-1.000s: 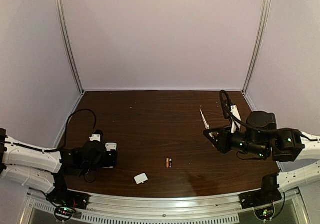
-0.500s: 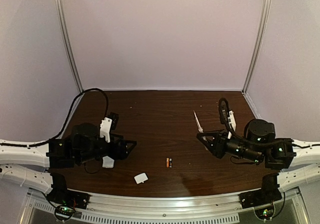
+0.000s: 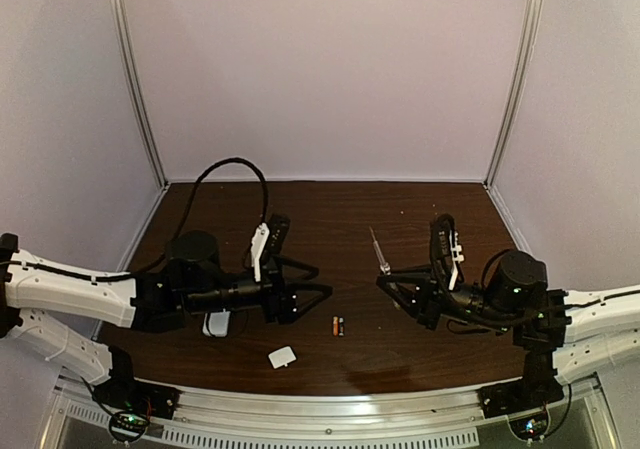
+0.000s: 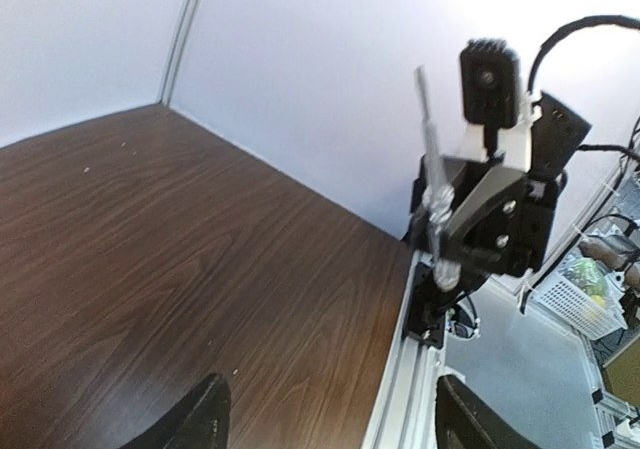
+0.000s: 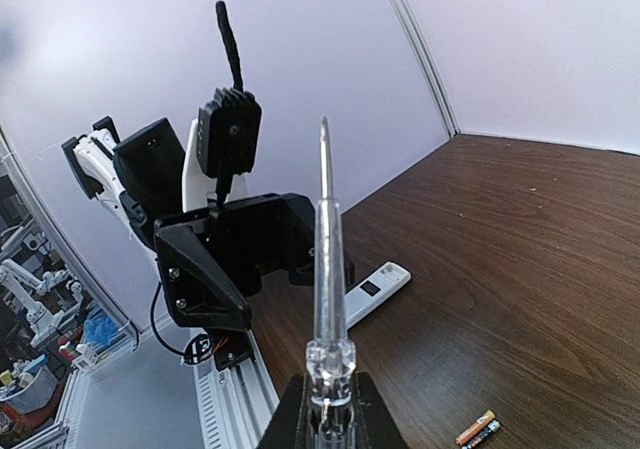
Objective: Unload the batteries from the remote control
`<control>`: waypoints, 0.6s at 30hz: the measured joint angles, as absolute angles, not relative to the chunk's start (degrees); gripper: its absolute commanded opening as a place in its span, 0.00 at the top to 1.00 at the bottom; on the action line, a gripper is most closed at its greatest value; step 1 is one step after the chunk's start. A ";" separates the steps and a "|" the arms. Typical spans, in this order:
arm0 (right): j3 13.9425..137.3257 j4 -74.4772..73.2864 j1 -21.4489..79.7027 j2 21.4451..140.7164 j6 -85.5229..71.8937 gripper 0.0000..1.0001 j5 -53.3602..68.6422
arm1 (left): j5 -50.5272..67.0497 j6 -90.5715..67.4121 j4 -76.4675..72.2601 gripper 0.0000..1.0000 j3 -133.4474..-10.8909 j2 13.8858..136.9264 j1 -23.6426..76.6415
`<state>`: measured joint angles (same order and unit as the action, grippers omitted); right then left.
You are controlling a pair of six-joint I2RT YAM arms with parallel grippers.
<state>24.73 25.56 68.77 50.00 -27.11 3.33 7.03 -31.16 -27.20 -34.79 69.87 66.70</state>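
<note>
Batteries (image 3: 338,326): lying lower centre on bench (image 3: 330,217).
Left end effector (image 3: 322,280): hanging released, empty.
Right end effector (image 3: 398,284): grasping screwdriver (image 3: 378,251).

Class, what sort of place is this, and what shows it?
Likely a robotics lab test cell: a left arm and a right arm mounted on a metal rail at a wooden table, enclosed by plain pale panels.

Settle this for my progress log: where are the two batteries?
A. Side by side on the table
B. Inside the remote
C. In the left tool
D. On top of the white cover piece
A: the batteries lie side by side on the bare table between the two arms, apart from the remote.
</note>
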 measured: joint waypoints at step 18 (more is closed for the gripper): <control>24.84 28.25 68.79 54.65 -26.00 1.00 7.92 | 12.95 -30.09 -36.97 0.54 -47.55 84.09 67.13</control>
<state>24.84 28.25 68.79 54.65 -26.00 7.92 12.95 -30.09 -36.97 -47.55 84.09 67.13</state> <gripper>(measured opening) 0.131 0.539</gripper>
